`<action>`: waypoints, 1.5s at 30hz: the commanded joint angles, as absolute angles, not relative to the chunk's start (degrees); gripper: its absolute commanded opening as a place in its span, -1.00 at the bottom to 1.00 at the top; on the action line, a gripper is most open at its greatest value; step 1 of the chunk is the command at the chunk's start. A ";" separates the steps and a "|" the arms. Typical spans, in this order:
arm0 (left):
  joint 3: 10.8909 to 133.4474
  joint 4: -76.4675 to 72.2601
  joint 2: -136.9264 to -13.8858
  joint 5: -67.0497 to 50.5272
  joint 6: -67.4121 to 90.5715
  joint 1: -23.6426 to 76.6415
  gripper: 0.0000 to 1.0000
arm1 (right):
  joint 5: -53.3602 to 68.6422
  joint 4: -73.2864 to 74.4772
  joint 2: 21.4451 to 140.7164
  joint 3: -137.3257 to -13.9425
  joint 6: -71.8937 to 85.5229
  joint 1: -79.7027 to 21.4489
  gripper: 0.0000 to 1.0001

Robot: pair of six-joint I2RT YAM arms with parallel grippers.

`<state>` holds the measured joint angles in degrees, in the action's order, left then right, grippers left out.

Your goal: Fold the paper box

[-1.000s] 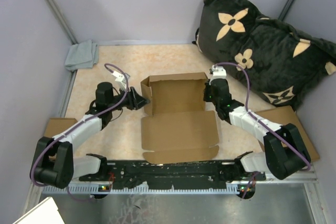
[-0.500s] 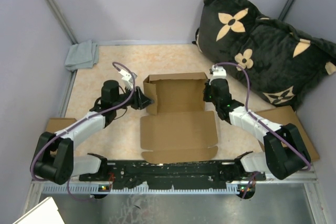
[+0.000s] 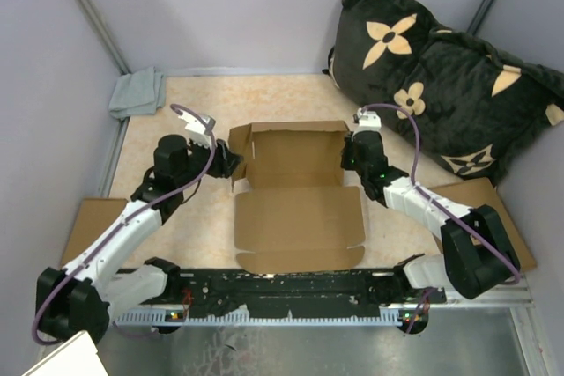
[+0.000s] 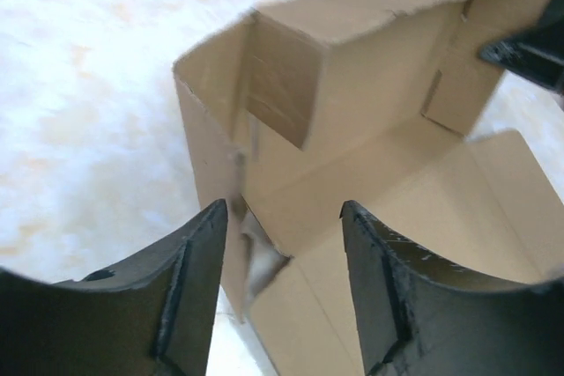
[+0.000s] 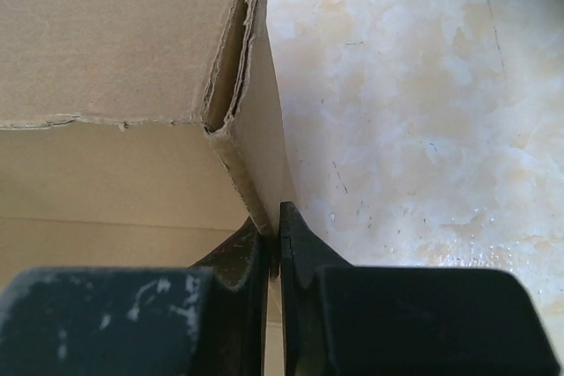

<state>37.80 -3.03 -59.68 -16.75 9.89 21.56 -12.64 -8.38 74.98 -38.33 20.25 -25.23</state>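
Observation:
The paper box [image 3: 295, 191] is plain brown cardboard, half folded: its back and side walls stand up and its lid panel lies flat toward the arms. My right gripper [image 3: 352, 158] is shut on the box's right wall [image 5: 260, 151], pinching it near the back corner. My left gripper [image 3: 231, 165] is open at the box's left wall; in the left wrist view [image 4: 282, 217] the wall's lower edge sits between the spread fingers [image 4: 198, 279], and I cannot tell if it touches them. The box's inside shows there [image 4: 388, 121].
A black cushion with tan flowers [image 3: 441, 68] lies at the back right. A folded grey cloth [image 3: 137, 92] sits at the back left. Flat brown cardboard pieces lie at the left edge [image 3: 92, 216] and the right edge [image 3: 480, 195]. Grey walls enclose the table.
My left gripper went in to the box's left wall, then drew back left a little. The left wall moved outward and the box shifted slightly left. The right gripper kept its hold.

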 commanded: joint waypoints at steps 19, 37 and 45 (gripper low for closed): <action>46.36 -17.99 -67.08 -13.83 27.34 4.57 0.38 | -7.64 -4.93 77.72 -42.33 21.14 -23.03 -0.90; 32.56 -46.83 -85.07 -50.04 33.46 -1.39 0.26 | -2.62 -3.62 80.37 -45.61 20.04 -22.32 -0.87; 25.92 -62.39 -87.30 -58.18 43.42 -0.68 0.17 | -2.46 -3.22 80.90 -46.64 19.78 -22.32 -0.87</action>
